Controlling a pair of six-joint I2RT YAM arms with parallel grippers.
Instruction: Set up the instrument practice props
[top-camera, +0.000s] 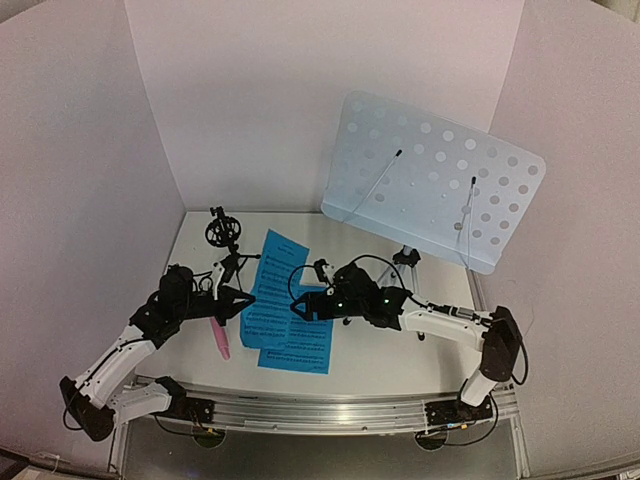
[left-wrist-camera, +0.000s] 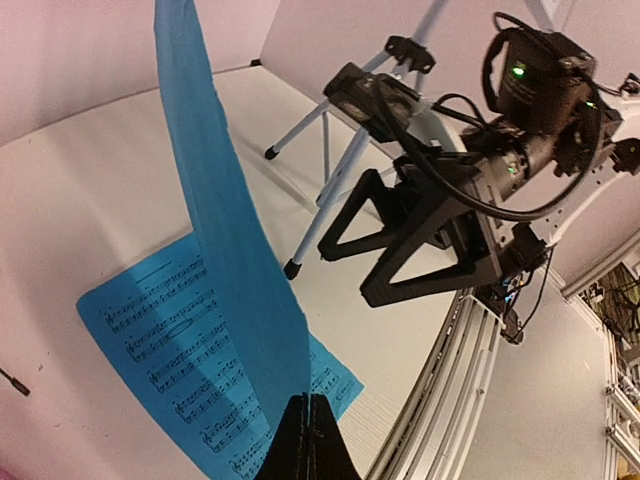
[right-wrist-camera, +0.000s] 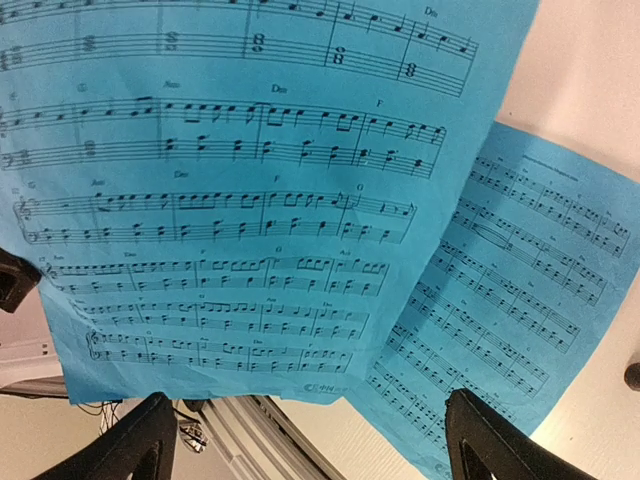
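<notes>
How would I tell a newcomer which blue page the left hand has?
Find the pale perforated music stand, then look left of its tripod to two blue pages. The held page stands up on edge from the left hand; its neighbour lies flat on the table.

I see the white table (top-camera: 390, 362). One blue page (top-camera: 300, 348) lies flat by the middle of the near edge. A pink microphone (top-camera: 218, 339) lies just beside it, toward the left edge. The small black mount (top-camera: 221, 234) stands in the far left corner. The music stand (top-camera: 432, 180) stands toward the far right corner.
</notes>
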